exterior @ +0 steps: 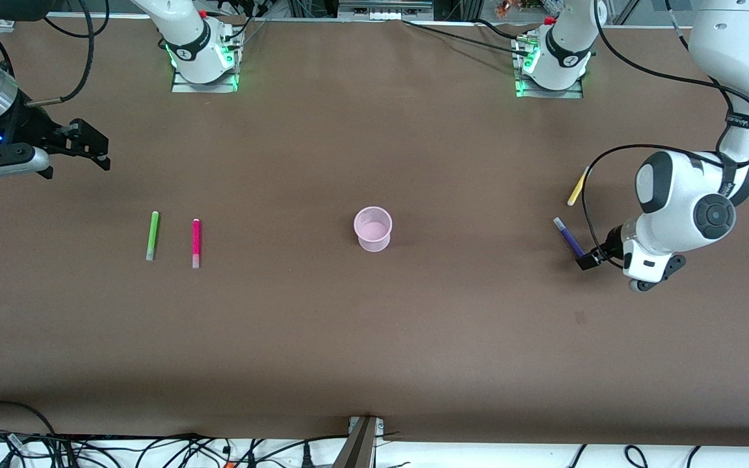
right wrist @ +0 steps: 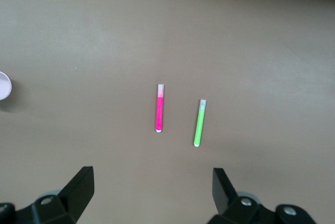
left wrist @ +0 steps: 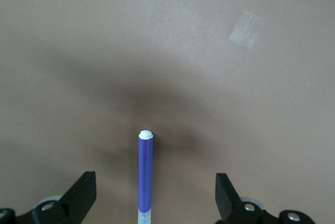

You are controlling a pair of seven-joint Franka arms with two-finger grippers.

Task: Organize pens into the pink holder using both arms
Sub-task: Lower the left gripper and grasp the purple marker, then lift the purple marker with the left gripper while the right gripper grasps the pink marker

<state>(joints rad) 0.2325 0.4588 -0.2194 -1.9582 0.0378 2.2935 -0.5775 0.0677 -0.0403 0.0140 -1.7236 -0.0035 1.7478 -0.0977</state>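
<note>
The small pale pink translucent cup (exterior: 372,228) is empty; all four pens lie on the brown bench (exterior: 374,338). The left tool (left wrist: 152,200), fingers apart, is above the dark purple pen (exterior: 568,237); the right tool (right wrist: 152,195), also apart, waits.

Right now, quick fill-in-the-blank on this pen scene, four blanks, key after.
1. The left pincer is open above the ____ pen.
2. The pink holder contains ____ pens.
3. Beside the green pen lies the ____ pen.
4. The right pincer is ____.

Missing words: purple; no; magenta; open
</note>
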